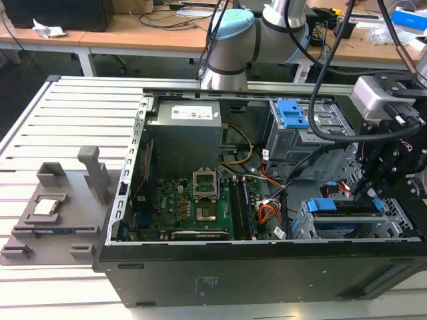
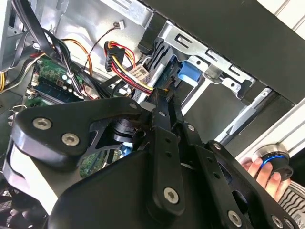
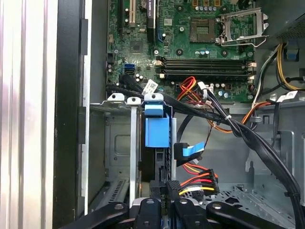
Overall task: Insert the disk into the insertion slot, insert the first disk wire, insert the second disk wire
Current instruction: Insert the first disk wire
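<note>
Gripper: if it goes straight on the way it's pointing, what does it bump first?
Most likely the disk with its blue frame, seated in the grey cage just ahead of the gripper. The wire plug sits beside; depth is unclear.

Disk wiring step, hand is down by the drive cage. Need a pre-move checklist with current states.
1. Disk in the insertion slot: its blue carrier sits inside the low cage. Ok.
2. Hand at the disk's end, right beside the first disk wire. Ok.
3. That wire's plug mated to the disk: the spot is hidden behind the hand. Cannot tell.
4. Thick black cable runs across the cage's far end, away from the hand, so it doesn't look like a snag risk. Ok.
5. Flat blue cable beside the cage, connected or loose: cannot tell.
</note>
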`<state>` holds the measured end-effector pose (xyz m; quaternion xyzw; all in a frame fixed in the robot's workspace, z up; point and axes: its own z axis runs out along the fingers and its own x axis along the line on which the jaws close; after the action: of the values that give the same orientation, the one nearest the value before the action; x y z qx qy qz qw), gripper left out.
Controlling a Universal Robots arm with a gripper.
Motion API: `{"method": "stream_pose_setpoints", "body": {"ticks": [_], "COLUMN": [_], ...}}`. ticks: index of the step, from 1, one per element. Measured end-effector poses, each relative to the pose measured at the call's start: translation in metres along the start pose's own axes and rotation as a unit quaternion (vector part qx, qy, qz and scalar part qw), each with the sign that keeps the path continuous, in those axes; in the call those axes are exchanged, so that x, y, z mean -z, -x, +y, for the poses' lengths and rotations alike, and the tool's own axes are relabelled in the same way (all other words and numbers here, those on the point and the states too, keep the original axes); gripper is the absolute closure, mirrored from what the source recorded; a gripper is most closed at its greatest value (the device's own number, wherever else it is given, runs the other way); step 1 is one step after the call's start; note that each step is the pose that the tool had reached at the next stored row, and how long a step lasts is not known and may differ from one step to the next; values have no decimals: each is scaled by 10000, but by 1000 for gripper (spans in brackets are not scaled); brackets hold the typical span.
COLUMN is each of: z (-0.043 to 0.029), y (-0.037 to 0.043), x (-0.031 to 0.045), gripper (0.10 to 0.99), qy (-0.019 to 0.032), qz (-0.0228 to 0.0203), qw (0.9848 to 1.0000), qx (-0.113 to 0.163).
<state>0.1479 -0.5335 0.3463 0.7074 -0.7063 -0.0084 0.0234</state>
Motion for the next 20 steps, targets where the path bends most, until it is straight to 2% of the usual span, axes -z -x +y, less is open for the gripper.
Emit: {"method": "stream_pose_setpoints", "body": {"ticks": [20], "z": [-32], "y": [1], "x": [-51], "gripper": [914], "qy": [1], "qz": [-4], "qw": [10000], "qx": [-43]}}
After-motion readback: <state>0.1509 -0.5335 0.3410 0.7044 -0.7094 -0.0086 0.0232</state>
